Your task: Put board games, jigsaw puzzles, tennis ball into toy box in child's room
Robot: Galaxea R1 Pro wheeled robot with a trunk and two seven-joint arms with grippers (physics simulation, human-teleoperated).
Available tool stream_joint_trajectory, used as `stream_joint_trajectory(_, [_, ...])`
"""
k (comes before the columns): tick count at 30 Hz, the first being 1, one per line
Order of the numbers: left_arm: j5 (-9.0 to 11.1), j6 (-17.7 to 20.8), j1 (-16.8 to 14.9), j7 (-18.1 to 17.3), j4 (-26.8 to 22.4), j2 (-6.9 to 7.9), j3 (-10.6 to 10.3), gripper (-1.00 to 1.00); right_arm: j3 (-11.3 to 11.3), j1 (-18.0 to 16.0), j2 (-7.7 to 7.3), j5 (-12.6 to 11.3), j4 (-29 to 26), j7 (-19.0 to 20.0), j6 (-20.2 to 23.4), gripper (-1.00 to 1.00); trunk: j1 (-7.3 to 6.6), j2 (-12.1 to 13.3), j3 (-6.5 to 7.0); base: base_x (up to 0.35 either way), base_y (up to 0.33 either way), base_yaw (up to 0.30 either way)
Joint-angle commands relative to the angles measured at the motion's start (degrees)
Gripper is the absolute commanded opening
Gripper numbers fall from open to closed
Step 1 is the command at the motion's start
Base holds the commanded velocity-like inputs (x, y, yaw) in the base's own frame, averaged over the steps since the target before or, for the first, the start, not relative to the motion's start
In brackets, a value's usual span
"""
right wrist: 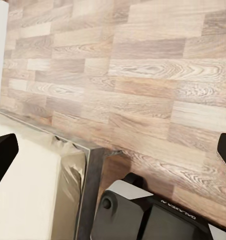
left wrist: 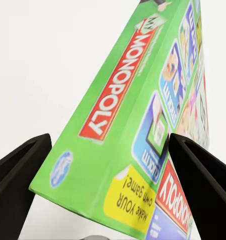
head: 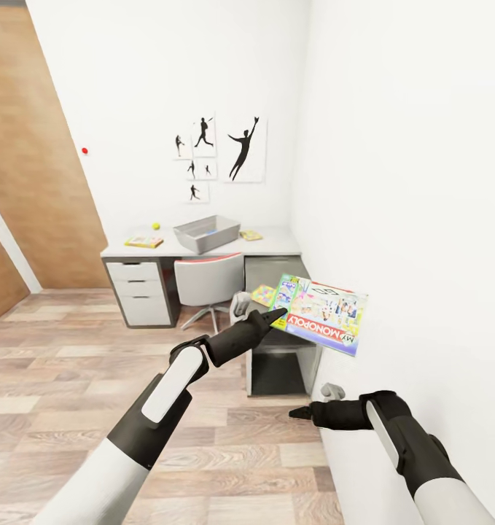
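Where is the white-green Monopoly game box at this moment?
In the head view, the white-green Monopoly game box is held in the air by the left hand, right of centre near the white wall, in front of the desk.

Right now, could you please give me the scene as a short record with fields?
left gripper: shut on the Monopoly box, held up off the floor
right gripper: open, holding nothing, low by the bed
toy box: on the desk, ahead across the room
tennis ball: on the desk, left of the toy box
chair: at the desk
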Motion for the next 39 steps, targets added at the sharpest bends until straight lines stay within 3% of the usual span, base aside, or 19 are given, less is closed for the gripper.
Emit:
stream_joint_trajectory(1, [0.30, 0.21, -0.06, -0.03, 0.00, -0.02, 0.04, -1.00, -0.05, -0.04, -0.01, -0.49, -0.03, -0.17, 0.46, 1.00, 0.07, -0.12, -0.12, 0.333, 0.000, 0.000])
stream_joint_trajectory(39, [0.46, 0.21, -0.06, -0.24, -0.05, 0.22, 0.21, -1.00, -0.05, 0.00, -0.25, -0.53, -0.74, 0.00, 0.59, 1.00, 0.07, -0.12, -0.12, 0.334, 0.000, 0.000])
